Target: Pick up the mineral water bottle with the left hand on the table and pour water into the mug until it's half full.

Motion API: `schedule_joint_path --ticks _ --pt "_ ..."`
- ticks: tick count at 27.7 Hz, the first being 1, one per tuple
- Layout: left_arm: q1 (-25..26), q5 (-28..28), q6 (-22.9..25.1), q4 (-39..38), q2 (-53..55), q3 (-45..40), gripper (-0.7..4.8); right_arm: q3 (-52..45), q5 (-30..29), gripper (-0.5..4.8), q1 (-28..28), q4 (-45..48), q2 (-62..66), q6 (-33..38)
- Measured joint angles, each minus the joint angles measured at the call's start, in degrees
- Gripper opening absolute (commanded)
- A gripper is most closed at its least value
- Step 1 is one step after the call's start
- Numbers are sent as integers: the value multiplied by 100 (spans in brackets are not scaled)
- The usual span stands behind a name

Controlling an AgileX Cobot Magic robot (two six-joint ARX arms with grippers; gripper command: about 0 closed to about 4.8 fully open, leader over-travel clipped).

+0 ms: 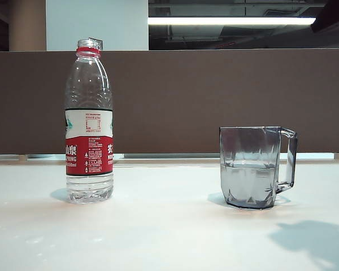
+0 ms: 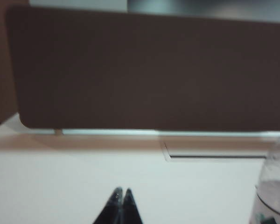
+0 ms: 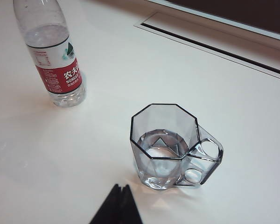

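The clear ribbed plastic bottle (image 2: 274,186) stands beside the closed, empty left gripper (image 2: 120,192); the closed right gripper (image 3: 121,187) hovers near the grey-tinted faceted mug (image 3: 168,144).

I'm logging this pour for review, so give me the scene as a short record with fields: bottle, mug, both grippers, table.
bottle: mineral water bottle upright on the table, cap off, standing apart from the mug
mug: mug upright, water roughly to half height, handle pointing away from the bottle
left gripper: left gripper jaws shut, empty, well above the table beside the bottle
right gripper: right gripper jaws shut, empty, near the mug
table: table white, glossy
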Motion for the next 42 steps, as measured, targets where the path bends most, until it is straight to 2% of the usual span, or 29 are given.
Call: schedule_joint_path --ticks 17,42 --pt "96 -216 -2 -125 2 -4 -5 0 2 -1 0 0 0 0" --pt "96 -173 -2 -168 2 -4 -5 0 4 -1 0 0 -2 0"
